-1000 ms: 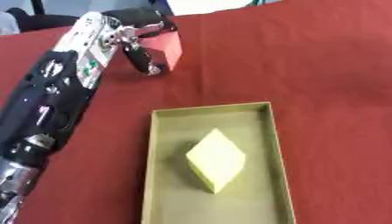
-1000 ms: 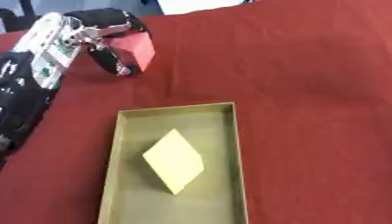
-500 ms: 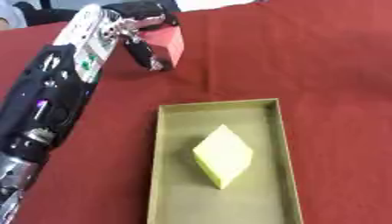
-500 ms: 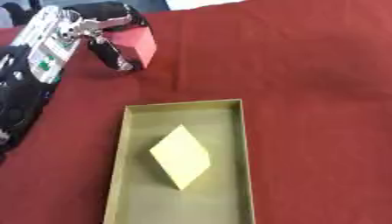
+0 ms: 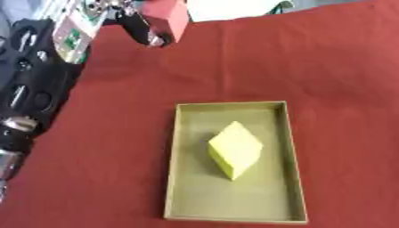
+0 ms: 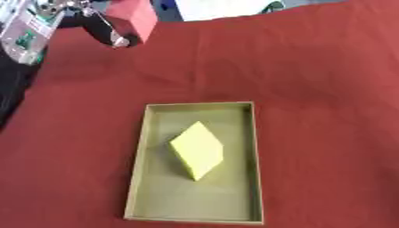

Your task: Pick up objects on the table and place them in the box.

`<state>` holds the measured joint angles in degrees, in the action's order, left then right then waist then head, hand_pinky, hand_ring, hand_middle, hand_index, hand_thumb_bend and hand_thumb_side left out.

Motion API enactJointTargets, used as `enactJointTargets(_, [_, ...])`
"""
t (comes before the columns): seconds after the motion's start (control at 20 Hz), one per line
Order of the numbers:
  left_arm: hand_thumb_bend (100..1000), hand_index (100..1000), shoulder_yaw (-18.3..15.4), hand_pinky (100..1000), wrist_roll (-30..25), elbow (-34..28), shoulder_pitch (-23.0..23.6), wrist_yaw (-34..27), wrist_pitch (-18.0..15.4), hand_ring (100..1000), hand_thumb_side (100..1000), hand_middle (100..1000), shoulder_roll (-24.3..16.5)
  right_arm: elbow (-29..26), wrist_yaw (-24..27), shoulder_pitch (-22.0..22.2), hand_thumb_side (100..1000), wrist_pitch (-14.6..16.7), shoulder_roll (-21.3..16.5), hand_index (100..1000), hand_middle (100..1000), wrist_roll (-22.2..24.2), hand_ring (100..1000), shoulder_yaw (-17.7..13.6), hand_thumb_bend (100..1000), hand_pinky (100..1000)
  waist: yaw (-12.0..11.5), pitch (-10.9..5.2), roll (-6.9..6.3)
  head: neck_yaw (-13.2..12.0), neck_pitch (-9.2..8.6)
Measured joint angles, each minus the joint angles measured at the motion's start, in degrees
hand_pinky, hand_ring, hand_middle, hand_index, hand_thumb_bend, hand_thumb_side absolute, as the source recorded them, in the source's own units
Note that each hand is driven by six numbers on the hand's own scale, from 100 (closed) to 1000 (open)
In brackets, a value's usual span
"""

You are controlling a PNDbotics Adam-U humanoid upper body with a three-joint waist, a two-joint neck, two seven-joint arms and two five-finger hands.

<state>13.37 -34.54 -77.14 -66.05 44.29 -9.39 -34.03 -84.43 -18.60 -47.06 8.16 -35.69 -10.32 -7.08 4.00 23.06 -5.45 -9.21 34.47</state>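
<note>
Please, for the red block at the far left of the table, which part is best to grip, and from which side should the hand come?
Probably its two opposite flat side faces. The red block is box-shaped with plain flat faces, so fingers and thumb can close across it. Come from the left, where the left hand already has its fingers curled against the block's left face; the box lies nearer, to the right.

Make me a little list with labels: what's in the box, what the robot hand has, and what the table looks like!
In the box: a yellow block, tilted on an edge
Box: olive tray, open top
Left robot hand: fingers curled round a red block at the far left
Right robot hand: not in view
Table: red cloth
</note>
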Motion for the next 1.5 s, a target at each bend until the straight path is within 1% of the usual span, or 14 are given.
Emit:
enactJointTargets(0.1, [142, 705, 1.5, 782, 0.4, -4.3, 1.4, -3.5, 0.7, 711, 100, 536, -0.1, -0.2, 0.0, 0.6, 978, -0.2, 0.3, 833, 602, 0.1, 787, 0.0, 100, 738, -1.0, -1.21, 0.08, 0.7, 0.92])
enactJointTargets(0.2, [130, 704, 3.0, 778, 0.8, -9.7, 3.0, -7.4, 1.8, 706, 100, 533, -0.1, -0.6, -0.1, 1.1, 976, -0.4, 0.6, 833, 603, 0.1, 788, 0.0, 100, 738, -1.9, -2.17, 0.23, 1.5, 1.82])
enactJointTargets(0.4, [136, 710, 5.5, 779, 0.4, -21.2, 6.5, -13.3, 4.9, 709, 100, 535, 0.3, -1.4, -0.3, 1.9, 968, -0.8, 1.1, 833, 609, 0.1, 788, -0.1, 100, 738, -3.5, -2.97, 0.60, 2.7, 3.30])
enactJointTargets(0.55, [144, 715, 6.8, 782, -1.1, -29.2, 8.4, -14.7, 7.0, 715, 100, 541, 1.1, -2.0, -0.4, 2.3, 964, -1.0, 1.3, 834, 615, -0.2, 789, -0.3, 100, 739, -4.2, -3.63, 0.79, 3.5, 4.05])
enactJointTargets(0.7, [148, 715, 7.8, 781, -3.0, -34.3, 9.5, -15.0, 8.4, 716, 100, 544, 2.3, -2.5, -0.4, 2.3, 959, -1.2, 1.6, 834, 618, -0.4, 789, -0.4, 100, 739, -4.5, -3.75, 1.24, 4.2, 4.32])
enactJointTargets(0.75, [162, 717, 8.2, 782, -3.6, -35.2, 9.7, -15.0, 8.6, 719, 100, 548, 2.7, -2.6, -0.5, 2.4, 958, -1.3, 1.6, 834, 619, -0.4, 789, -0.5, 100, 739, -4.5, -3.83, 1.32, 4.3, 4.36])
enactJointTargets(0.9, [167, 717, 9.6, 780, -4.9, -36.4, 10.5, -14.1, 8.4, 720, 100, 550, 4.3, -3.0, -0.5, 2.9, 956, -1.5, 1.6, 833, 620, -0.8, 789, -0.9, 100, 739, -5.1, -4.27, 1.31, 4.7, 4.87])
enactJointTargets(1.25, [193, 720, 13.0, 780, -8.0, -36.6, 14.1, -9.3, 8.7, 726, 100, 559, 7.6, -4.0, -0.5, 3.8, 953, -2.0, 1.6, 831, 618, -1.5, 786, -1.4, 100, 735, -6.3, -4.59, 1.30, 4.8, 5.83])
enactJointTargets(1.5, [231, 727, 15.1, 780, -8.9, -33.1, 16.2, -4.6, 8.1, 737, 100, 569, 9.1, -4.7, -0.5, 3.8, 952, -2.3, 1.9, 829, 617, -1.9, 784, -1.7, 111, 733, -6.4, -4.65, 1.36, 4.8, 5.84])
